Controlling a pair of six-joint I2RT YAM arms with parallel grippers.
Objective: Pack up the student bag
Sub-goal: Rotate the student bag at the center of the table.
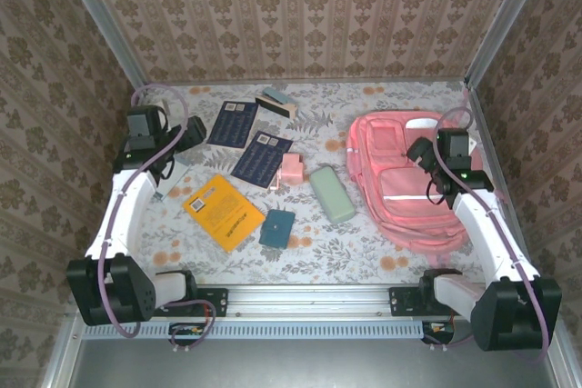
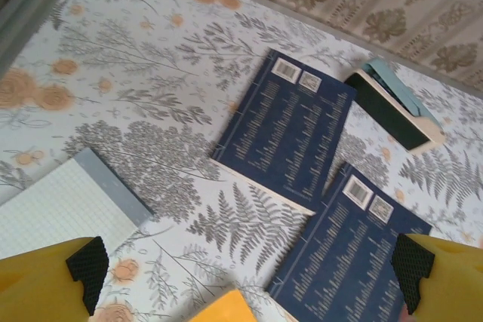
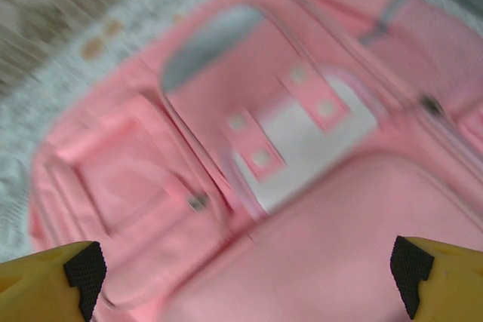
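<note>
The student bag (image 1: pixel 400 202), a large pink backpack, lies flat at the right of the table. Up close the student bag (image 3: pixel 317 262) looks blurred, and its white patch (image 3: pixel 302 141) and a zip pull (image 3: pixel 198 201) can be made out. My right gripper (image 1: pixel 420 152) hangs open above the bag's upper part; the right gripper (image 3: pixel 249 273) has nothing between its fingers. My left gripper (image 1: pixel 189 134) stands open at the far left, over the cloth. To the right of the left gripper (image 2: pixel 249 273) lie two navy booklets (image 2: pixel 290 130) (image 2: pixel 351 262).
Loose items lie on the floral cloth: a yellow book (image 1: pixel 223 211), a small teal notebook (image 1: pixel 275 227), a small pink box (image 1: pixel 291 170), a pale green case (image 1: pixel 332 193), a blue-topped block (image 1: pixel 275 102) and a squared notepad (image 2: pixel 60 205). Patterned walls close in three sides.
</note>
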